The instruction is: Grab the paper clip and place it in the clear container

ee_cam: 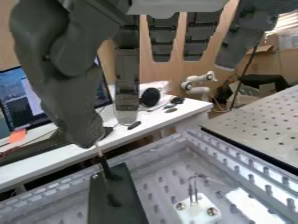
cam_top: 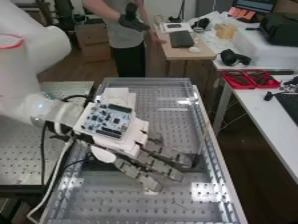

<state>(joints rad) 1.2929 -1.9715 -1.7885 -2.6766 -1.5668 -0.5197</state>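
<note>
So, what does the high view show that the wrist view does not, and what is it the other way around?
High view: the circuit board on the white mount, and the red trays on the side table.

Wrist view: a small white jointed arm in the background, and screws on a white block.

Both: the dark grey hand and the perforated base below it.

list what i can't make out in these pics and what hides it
Thin dark thing, wrist view: too small to tell whether it's a paper clip.
Underside of the hand, high view: hidden by its own back.
White block, wrist view: partly cut off by the edge.
Base of the arm, high view: cut off by the edge.
</note>
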